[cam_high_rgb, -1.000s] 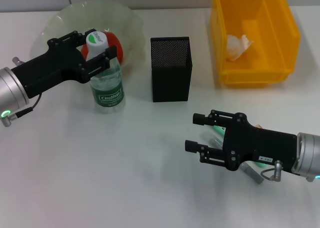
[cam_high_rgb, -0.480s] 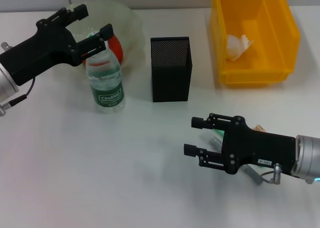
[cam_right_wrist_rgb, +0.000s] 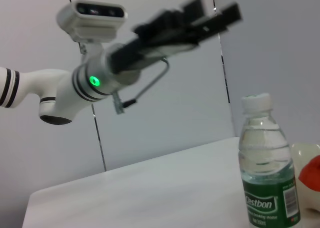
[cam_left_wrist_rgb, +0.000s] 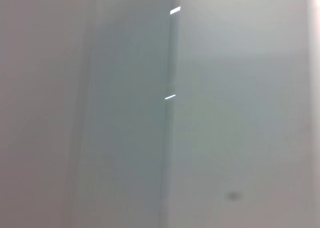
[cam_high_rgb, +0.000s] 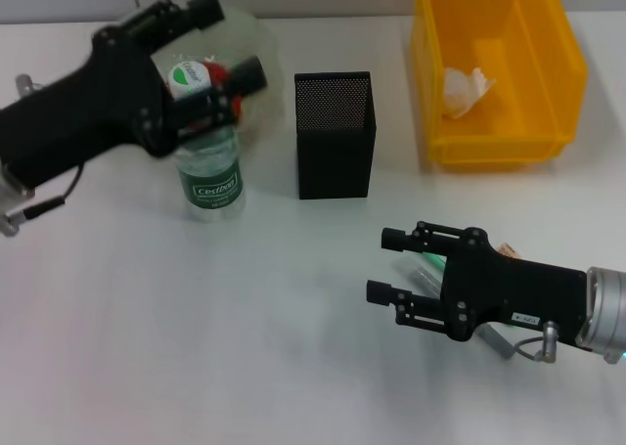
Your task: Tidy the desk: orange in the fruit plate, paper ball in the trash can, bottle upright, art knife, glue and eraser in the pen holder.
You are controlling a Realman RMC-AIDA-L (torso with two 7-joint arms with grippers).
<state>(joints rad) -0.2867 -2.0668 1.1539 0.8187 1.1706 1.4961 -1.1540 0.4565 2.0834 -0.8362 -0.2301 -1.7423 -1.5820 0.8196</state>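
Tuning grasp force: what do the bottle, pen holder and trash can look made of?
Bottle: clear thin plastic, glossy, see-through above a green label, white cap.
Pen holder: black perforated mesh, probably metal, matte.
Trash can: yellow moulded plastic, smooth with a slight sheen, rigid-looking walls.

Matt smooth white desk (cam_high_rgb: 196, 347), clear glossy plastic bottle (cam_high_rgb: 208, 171), black metal mesh pen holder (cam_high_rgb: 335, 137), glossy yellow plastic trash can (cam_high_rgb: 509, 93), crumpled white paper ball (cam_high_rgb: 468, 88)
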